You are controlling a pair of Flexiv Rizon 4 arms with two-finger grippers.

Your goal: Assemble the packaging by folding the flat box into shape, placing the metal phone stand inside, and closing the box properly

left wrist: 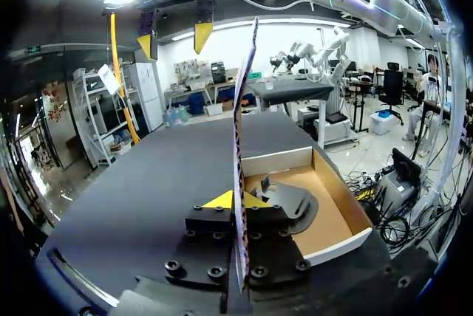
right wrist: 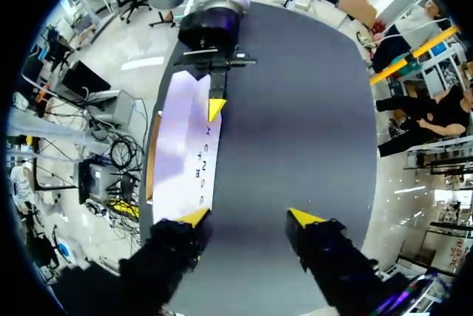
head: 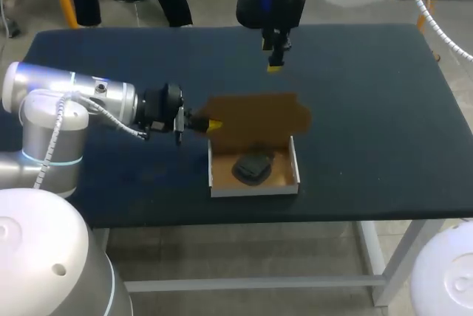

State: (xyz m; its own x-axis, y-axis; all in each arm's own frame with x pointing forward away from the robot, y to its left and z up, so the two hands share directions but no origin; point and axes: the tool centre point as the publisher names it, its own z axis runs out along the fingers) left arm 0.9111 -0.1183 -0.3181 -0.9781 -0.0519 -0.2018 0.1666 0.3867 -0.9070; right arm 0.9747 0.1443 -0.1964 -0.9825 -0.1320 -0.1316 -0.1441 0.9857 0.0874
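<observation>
A white box tray (head: 255,185) with a brown inside lies near the table's front edge, and the dark metal phone stand (head: 252,167) lies in it. Its brown lid (head: 259,118) stands upright at the tray's back. My left gripper (head: 211,125) is shut on the lid's left edge. In the left wrist view the lid (left wrist: 240,131) runs edge-on between the two yellow tips of that gripper (left wrist: 238,201), with the stand (left wrist: 290,201) beside it. My right gripper (head: 275,61) hangs above and behind the lid. It is open (right wrist: 250,218), with only table between its fingers and the lid (right wrist: 185,146) beside one fingertip.
The black table (head: 369,109) spreads wide to the right of the box and behind it. The tray sits close to the table's front edge (head: 295,214). My left arm (head: 89,98) lies low over the table's left part.
</observation>
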